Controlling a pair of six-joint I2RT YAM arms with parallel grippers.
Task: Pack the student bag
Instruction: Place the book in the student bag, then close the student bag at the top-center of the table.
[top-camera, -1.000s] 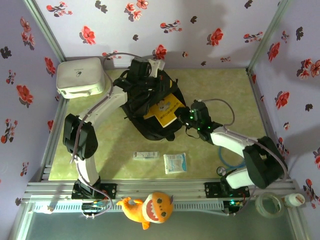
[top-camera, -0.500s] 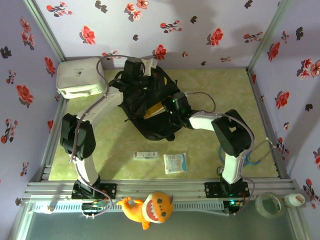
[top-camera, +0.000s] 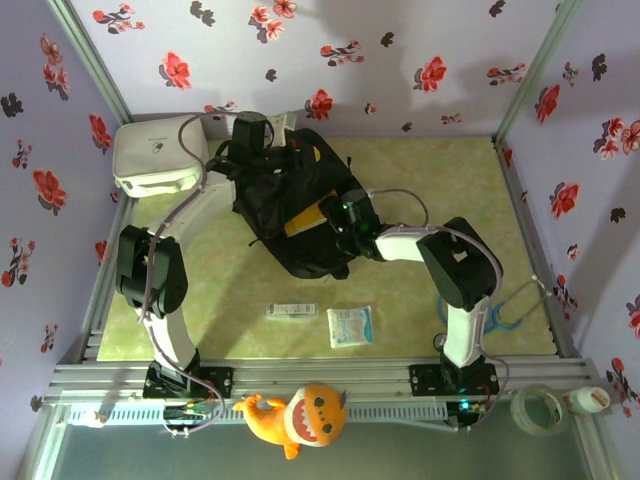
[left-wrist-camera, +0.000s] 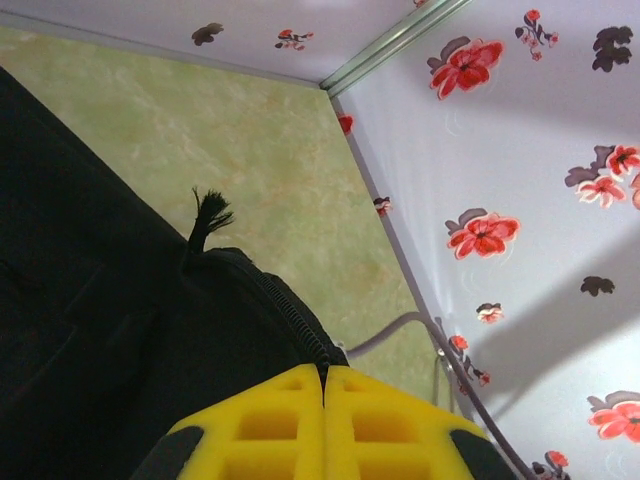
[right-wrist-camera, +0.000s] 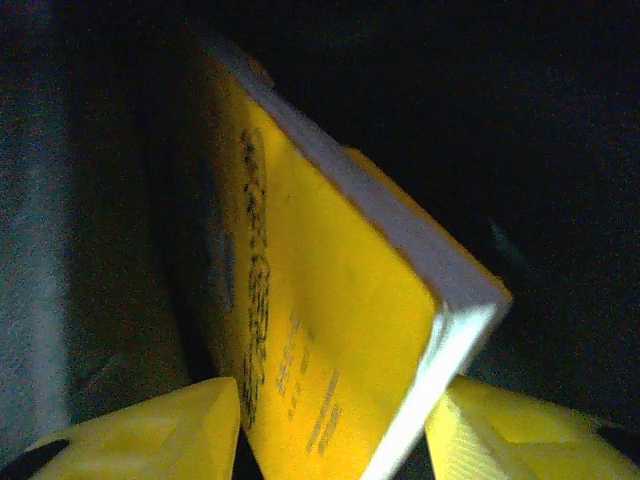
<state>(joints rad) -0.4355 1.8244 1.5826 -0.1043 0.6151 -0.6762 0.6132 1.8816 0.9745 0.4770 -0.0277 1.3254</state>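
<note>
**Desk:** Where's your right claw?

**Me:** My right claw (right-wrist-camera: 335, 400) is inside the bag (top-camera: 280, 240), reaching in from its four o'clock side. The jaws are about half apart with the yellow book (right-wrist-camera: 330, 300) between them. I can't tell whether the pads press on it.

**Desk:** And the left?

**Me:** The left claw (left-wrist-camera: 324, 372) is fully closed. It looks pinched on the bag's zipper rim at twelve o'clock, holding the mouth up.

**Desk:** How do you do this step well?

**Me:** I'd leave the left as it is so the mouth stays wide. I'd spread the right jaws clear of both covers, then back straight out toward four o'clock without snagging fabric or dragging the book with me.

**Desk:** What's in the bag?

**Me:** From above it sits mid-table, toward twelve. The book is tilted inside, with a yellow strip showing at the opening. The rest of the inside is too dark to read.

**Desk:** Anything else?

**Me:** A white box (top-camera: 160, 150) is at the bag's ten o'clock, lid down, so I can't see inside. A slim carton (top-camera: 290, 311) and a packet (top-camera: 350, 326) lie on the table at six, not yet packed.
</note>
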